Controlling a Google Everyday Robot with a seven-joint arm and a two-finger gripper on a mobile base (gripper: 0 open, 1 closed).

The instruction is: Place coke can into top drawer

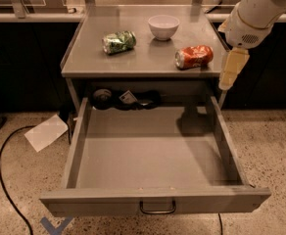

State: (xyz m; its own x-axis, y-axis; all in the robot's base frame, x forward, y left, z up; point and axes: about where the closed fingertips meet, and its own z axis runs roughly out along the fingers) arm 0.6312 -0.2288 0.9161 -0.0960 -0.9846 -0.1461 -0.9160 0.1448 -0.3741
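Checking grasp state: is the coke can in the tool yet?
No, the coke can lies on the tabletop; the tool hangs beside it.

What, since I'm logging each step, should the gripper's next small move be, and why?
Probably shift the gripper left, over the coke can: the can lies on its side on the cabinet top, ungrasped, the gripper hangs beside the top's right edge, and the top drawer stands open.
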